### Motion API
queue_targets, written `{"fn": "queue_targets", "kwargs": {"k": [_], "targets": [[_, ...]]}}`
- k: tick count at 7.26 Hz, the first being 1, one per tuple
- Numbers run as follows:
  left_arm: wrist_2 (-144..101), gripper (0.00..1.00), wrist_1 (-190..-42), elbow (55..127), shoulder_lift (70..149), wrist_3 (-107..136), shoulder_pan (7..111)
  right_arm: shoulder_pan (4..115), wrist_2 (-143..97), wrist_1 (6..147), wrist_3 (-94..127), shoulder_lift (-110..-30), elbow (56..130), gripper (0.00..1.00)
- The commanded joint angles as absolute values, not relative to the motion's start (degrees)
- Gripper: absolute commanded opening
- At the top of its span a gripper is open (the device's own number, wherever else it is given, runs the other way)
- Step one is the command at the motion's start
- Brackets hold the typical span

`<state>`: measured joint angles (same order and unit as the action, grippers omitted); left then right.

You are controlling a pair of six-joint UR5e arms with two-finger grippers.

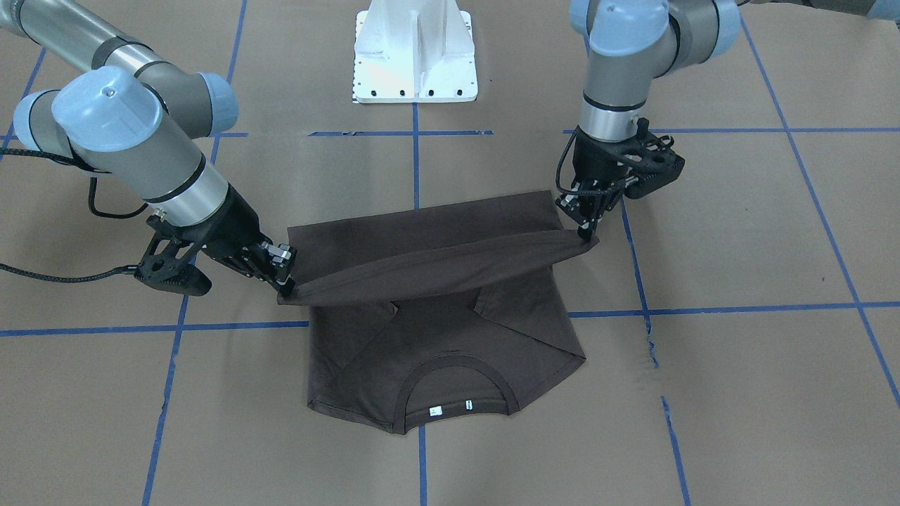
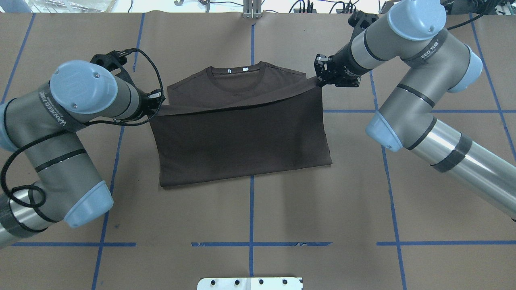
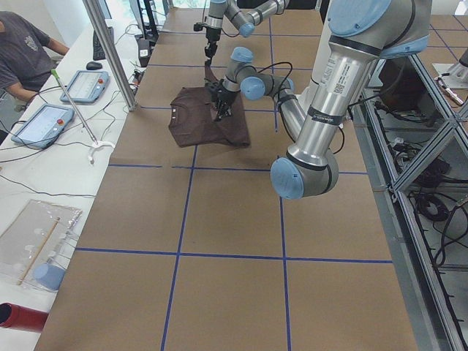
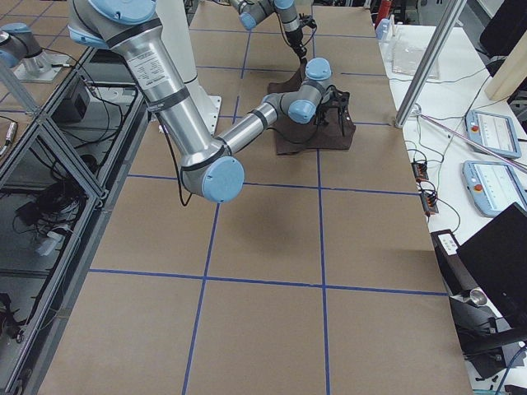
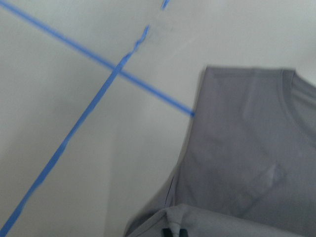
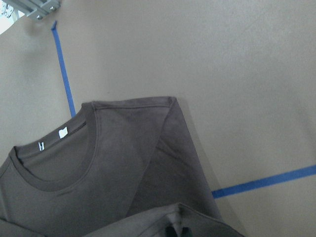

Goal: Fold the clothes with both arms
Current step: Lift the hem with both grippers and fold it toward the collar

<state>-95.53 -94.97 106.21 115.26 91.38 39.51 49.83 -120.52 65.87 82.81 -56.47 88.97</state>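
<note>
A dark brown T-shirt (image 2: 242, 137) lies on the brown table with both sleeves folded in. Its ribbed collar (image 1: 457, 383) points away from the robot. A raised hem edge (image 1: 436, 270) stretches taut between the two grippers and hangs over the shirt's middle. My left gripper (image 2: 160, 105) is shut on one corner of that edge, on the right side of the front-facing view (image 1: 585, 232). My right gripper (image 2: 320, 80) is shut on the other corner (image 1: 287, 281). Both wrist views look down on the collar end, with the pinched fabric (image 6: 173, 219) at their lower edge.
The white pedestal base (image 1: 415, 56) stands on the robot's side of the shirt. Blue tape lines (image 2: 251, 209) cross the brown table cover. In the left side view, a person (image 3: 22, 51) sits at a side bench with tablets, behind a metal post (image 3: 110, 51).
</note>
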Motion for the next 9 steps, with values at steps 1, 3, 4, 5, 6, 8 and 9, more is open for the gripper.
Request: {"fn": "queue_targets", "kwargs": {"k": [1, 3, 4, 5, 6, 8, 9], "targets": [[-95.54, 0.00, -103.94, 97.50, 115.66, 87.03, 43.14, 51.33, -121.37, 65.83, 82.71, -51.61, 80.89, 0.00], [-95.54, 0.00, -105.29, 95.02, 118.19, 87.01, 44.03, 51.76, -121.47, 65.83, 82.71, -49.32, 77.36, 0.00], [-95.54, 0.00, -105.29, 93.10, 120.30, 87.19, 43.95, 51.77, -121.38, 65.83, 82.53, -47.74, 75.34, 0.00], [-95.54, 0.00, -105.29, 91.51, 121.89, 87.62, 43.95, 51.77, -121.03, 65.74, 82.44, -46.94, 74.45, 0.00], [-95.45, 0.00, -104.94, 90.19, 123.21, 87.97, 43.95, 51.77, -120.76, 65.74, 82.44, -46.50, 73.05, 0.00], [-95.36, 0.00, -105.12, 89.03, 123.92, 87.89, 44.21, 51.68, -119.36, 65.74, 82.44, -45.97, 71.82, 0.00], [-95.36, 0.00, -105.20, 88.77, 124.01, 87.89, 44.82, 51.68, -119.27, 64.96, 82.44, -44.92, 69.89, 0.00]]}}
